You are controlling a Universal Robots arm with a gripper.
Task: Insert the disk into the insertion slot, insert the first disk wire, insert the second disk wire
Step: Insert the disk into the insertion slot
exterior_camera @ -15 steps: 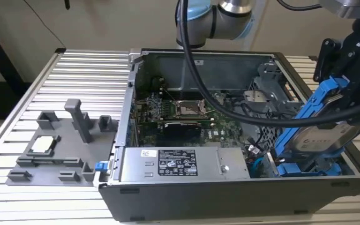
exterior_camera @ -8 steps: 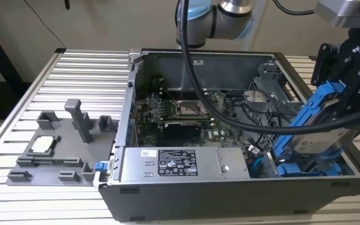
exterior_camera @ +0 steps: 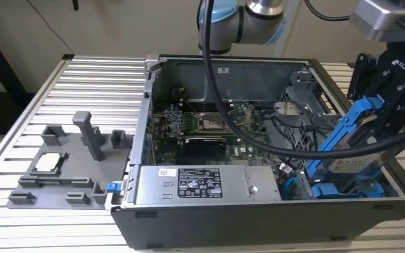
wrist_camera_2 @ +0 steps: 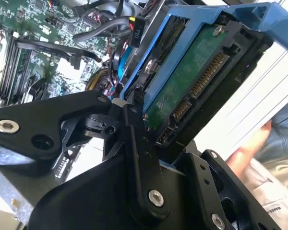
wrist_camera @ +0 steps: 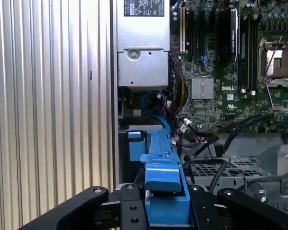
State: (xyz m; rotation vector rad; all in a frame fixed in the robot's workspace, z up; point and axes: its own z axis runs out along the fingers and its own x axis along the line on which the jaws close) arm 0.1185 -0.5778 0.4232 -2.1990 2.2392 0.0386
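My gripper is shut on the disk, a silver drive in a bright blue carrier frame. The disk hangs tilted over the exterior view's right end of the open computer case, its lower end just above the insertion slot with its blue fittings. In the second wrist view the disk shows its green circuit side and connectors, with a black finger against its edge. In the first wrist view the blue carrier sits between the jaws of the gripper and points at the slot.
A grey labelled power-supply box lies beside the slot, with the green motherboard behind it. Black cables cross the case. A grey fixture stands on the ribbed table. A person's hand is near the case.
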